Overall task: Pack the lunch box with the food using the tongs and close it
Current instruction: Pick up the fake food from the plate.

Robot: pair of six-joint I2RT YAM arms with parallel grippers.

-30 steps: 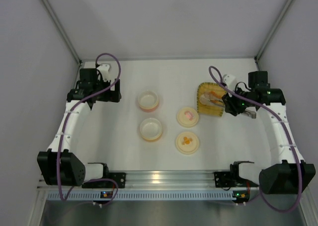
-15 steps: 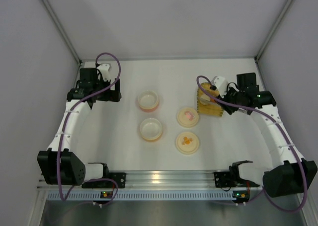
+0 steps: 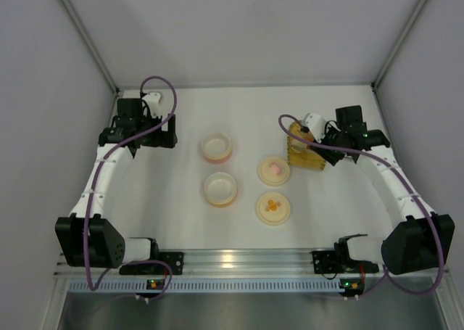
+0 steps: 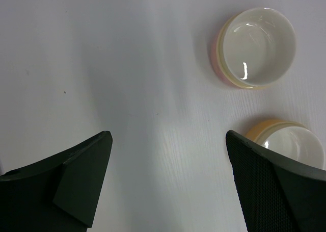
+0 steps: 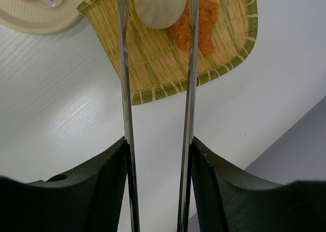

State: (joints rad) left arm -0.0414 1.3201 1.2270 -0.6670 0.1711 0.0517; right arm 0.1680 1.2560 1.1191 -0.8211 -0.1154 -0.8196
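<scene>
My right gripper (image 5: 158, 145) is half open around the tongs (image 5: 125, 89); its fingers press the two slim metal arms from outside. The tong arms reach out over the yellow woven tray (image 5: 153, 74) and straddle the food there, a pale cream ball (image 5: 159, 5) with orange chunks (image 5: 204, 25) beside it. From above, the right gripper (image 3: 326, 141) covers part of the tray (image 3: 304, 158). My left gripper (image 4: 168, 140) hangs open above bare table at the far left (image 3: 156, 138). The lunch box bowls (image 3: 217, 147) (image 3: 220, 188) stand empty to its right.
Two flat cream lids (image 3: 274, 170) (image 3: 274, 207) lie between the bowls and the tray, one with a pink mark and one with orange. The pink-marked lid's edge (image 5: 35, 13) touches the tray's corner. The booth's walls close in on both sides.
The right arm has swung left and towards the back, keeping the tongs over the tray. Its jaws have widened a little and the tong arms have spread. The left arm stayed put.
</scene>
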